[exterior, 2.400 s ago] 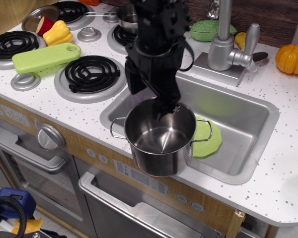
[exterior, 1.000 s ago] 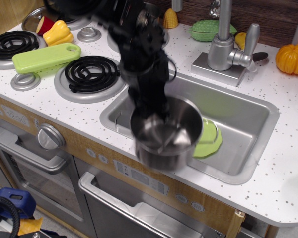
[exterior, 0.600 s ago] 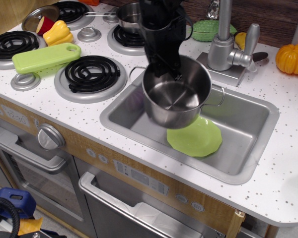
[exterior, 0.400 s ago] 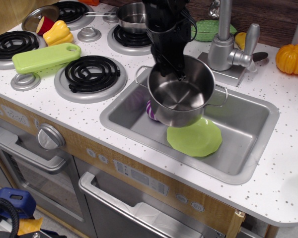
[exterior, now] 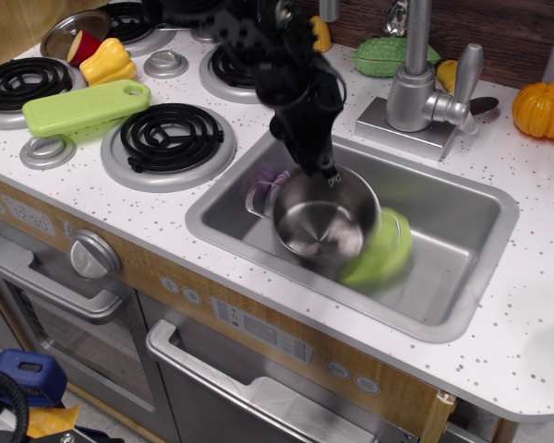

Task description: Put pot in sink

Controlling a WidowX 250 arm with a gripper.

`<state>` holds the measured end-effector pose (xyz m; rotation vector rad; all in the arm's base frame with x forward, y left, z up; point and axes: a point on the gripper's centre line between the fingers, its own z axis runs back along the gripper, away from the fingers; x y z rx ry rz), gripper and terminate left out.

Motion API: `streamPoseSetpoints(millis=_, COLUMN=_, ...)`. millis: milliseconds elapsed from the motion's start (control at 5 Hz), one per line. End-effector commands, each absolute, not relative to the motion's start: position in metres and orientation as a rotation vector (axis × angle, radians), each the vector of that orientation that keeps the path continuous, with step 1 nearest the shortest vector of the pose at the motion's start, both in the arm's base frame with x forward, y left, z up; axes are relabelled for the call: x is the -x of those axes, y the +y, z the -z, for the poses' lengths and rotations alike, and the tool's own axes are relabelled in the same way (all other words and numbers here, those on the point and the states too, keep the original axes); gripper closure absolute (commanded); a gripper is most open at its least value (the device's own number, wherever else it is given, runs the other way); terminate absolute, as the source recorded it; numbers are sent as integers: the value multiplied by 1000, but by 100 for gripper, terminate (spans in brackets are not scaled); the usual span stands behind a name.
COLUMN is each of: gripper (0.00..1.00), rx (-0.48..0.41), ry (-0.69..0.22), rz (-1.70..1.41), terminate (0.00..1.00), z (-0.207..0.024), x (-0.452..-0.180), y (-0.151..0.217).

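1. The large shiny stainless steel cylindrical pot [exterior: 321, 221] sits low inside the rectangular stainless steel sink [exterior: 462, 231], in the basin's left half, toward the front edge of the worktop. Its outline is blurred, so whether its base touches the basin floor cannot be told.
2. The black robot gripper [exterior: 325, 175] reaches down from the back-left of the worktop and meets the pot at its far rim. It appears clamped on that rim wall, one finger inside and one outside, though blur hides the fingertips.
3. A round lime-green plate [exterior: 383, 254] lies in the sink just beside the pot on its right, partly under it. A small purple object [exterior: 275, 180] shows at the pot's left.
4. Handling, as a judgement: the pot is rigid and thin-walled, probably light for its bulk, and smooth enough to slip or swing when held at one point on the rim.
5. Hold, as a judgement: the rim wall is the surest pinch; the thin wire loop handles offer a narrower target.
6. Risk, as a judgement: resting on the plate may leave the pot tilted.
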<state>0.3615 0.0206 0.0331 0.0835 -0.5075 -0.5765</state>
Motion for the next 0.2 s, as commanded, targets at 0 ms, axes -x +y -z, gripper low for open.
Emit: streamPoseSetpoints(millis=0, gripper=0, rx=-81, ry=-561, rz=545, terminate=100, z=-35, x=-364, y=32)
